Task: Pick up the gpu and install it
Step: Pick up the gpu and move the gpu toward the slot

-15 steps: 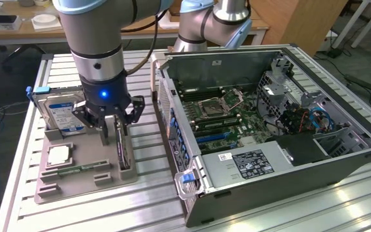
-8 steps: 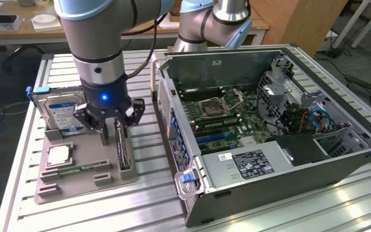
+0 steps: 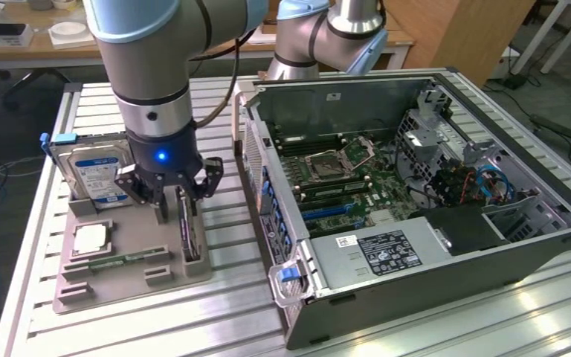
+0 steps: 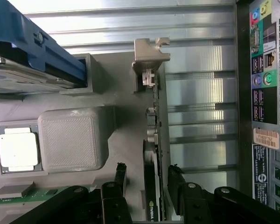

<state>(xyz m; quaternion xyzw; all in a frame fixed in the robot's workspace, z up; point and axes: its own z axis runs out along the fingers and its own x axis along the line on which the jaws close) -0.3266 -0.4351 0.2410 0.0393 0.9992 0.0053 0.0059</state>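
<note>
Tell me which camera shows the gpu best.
The wrist view: the gpu stands on edge, close up, silver bracket visible, between the fingers of the open hand. In the exterior view it is a thin dark strip in the tray.

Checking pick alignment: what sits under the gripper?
The gpu, on edge in the grey tray, between the fingers of the open gripper. Its lower edge is hidden in the slot.

Bare table (image 3: 228, 223) lies between gpu (image 3: 188, 230) and computer case (image 3: 265, 175); the hard drive (image 3: 95, 175) stands opposite.
</note>
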